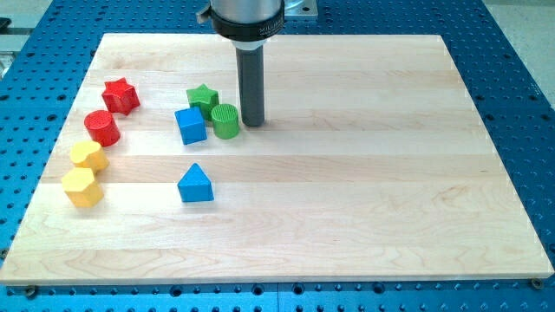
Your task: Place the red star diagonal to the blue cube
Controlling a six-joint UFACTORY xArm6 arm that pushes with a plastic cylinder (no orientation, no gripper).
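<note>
So, my tip [252, 122] is parked just right of the green cylinder [225, 120], well away from the red star [120, 95].

Surface first: it's a pale wooden board [364, 173] sitting on a blue perforated bench [520, 78], and that's about all of the room I can see. No bins or trays, everything's loose on the wood. The red star sits near the view's left edge, with the red cylinder [102, 127] just below it, then two yellow blocks, an upper one [88, 156] and a lower one [82, 187]; I can't really pin down their shapes. The blue cube [191, 125] is mid-left, touching or nearly touching the green cylinder, with the green star [203, 97] right behind them. A blue triangle [195, 184] sits alone lower down. No jaws on this rig, just a rod holding nothing, and its mount [249, 17] is cut off at the view's top.
</note>
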